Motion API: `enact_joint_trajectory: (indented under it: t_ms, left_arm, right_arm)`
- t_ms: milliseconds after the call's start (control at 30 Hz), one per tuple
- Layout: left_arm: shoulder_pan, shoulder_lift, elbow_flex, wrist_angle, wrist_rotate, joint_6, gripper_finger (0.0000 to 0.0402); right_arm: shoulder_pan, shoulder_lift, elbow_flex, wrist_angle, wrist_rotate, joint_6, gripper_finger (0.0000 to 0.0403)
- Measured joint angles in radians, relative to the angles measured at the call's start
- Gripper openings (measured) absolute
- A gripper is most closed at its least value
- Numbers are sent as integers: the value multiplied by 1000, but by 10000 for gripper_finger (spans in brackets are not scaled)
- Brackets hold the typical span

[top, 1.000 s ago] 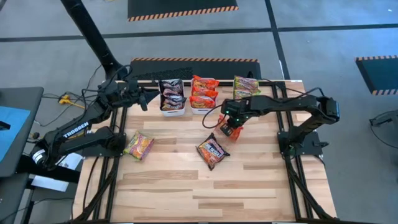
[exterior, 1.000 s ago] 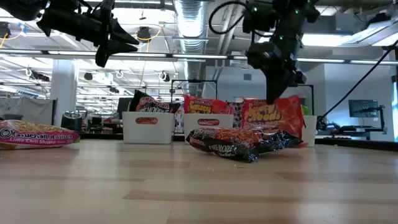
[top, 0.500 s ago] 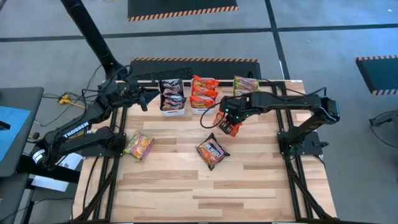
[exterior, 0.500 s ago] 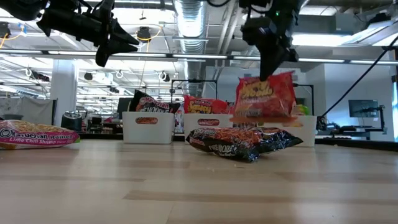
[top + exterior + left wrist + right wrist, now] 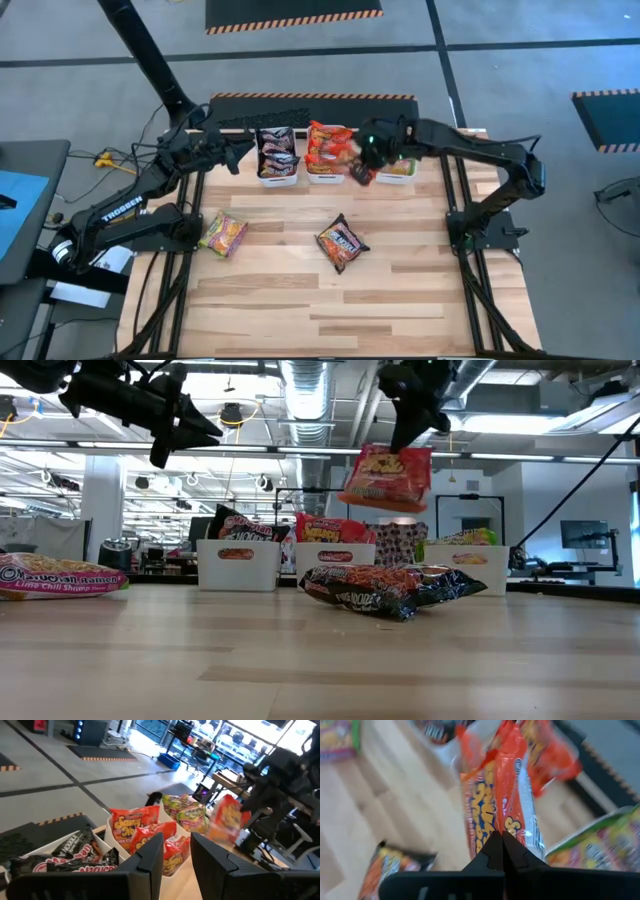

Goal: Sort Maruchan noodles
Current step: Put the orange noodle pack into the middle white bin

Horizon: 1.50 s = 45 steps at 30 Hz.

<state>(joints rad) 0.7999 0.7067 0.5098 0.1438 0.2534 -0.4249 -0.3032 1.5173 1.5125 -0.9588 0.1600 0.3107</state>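
My right gripper is shut on a red-orange noodle packet, up in the air just right of the middle white bin, which holds red-orange packets. The left bin holds dark packets and the right bin holds green ones. A dark packet and a green-and-pink packet lie flat on the table. My left gripper hovers open, high up, left of the left bin. My right gripper pinches the red-orange packet between its two shut fingers at its upper end, coming from above. The packet is lifted clear of the table and hangs below the fingers, slightly tilted.
The three bins stand in a row along the table's far edge. The near half of the wooden table is bare. Dark frame rails run along both sides of the table. The low view shows a workshop room behind the table.
My right gripper has risen and moved toward the table's far edge and left, toward the middle bin, still shut on the red-orange packet. The packet, which hung close above the table, now hangs well above the bins. The left arm has kept still.
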Motion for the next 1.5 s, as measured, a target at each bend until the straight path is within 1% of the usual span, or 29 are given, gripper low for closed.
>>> enact_joint_trajectory:
  t_ms: [167, 300, 400, 533, 700, 833, 1033, 1333, 1500]
  left_arm:
    - [0, 0, 0, 0, -6, -2, 86]
    - [0, 0, 0, 0, -11, -3, 86]
    - [0, 0, 0, 0, -40, -4, 86]
    - [0, 0, 0, 0, -80, -5, 86]
    - [0, 0, 0, 0, -85, -7, 86]
    - [0, 0, 0, 0, -86, -14, 86]
    - [0, 0, 0, 0, -115, -16, 86]
    - [0, 0, 0, 0, -151, -4, 86]
    - [0, 0, 0, 0, -165, -2, 86]
  right_arm:
    - [-106, 4, 21, 124, -13, -148, 1]
    - [-199, 13, 23, 248, -87, -255, 1]
    - [-254, 44, 26, 357, -120, -321, 1]
    - [-315, 112, 27, 492, -201, -384, 1]
    - [-349, 206, 23, 538, -211, -425, 0]
    - [-357, 247, 24, 529, -219, -438, 0]
    - [-359, 279, 24, 514, -254, -445, 0]
    - [-345, 332, 25, 512, -267, -454, 1]
    - [-345, 353, 25, 520, -268, -444, 9]
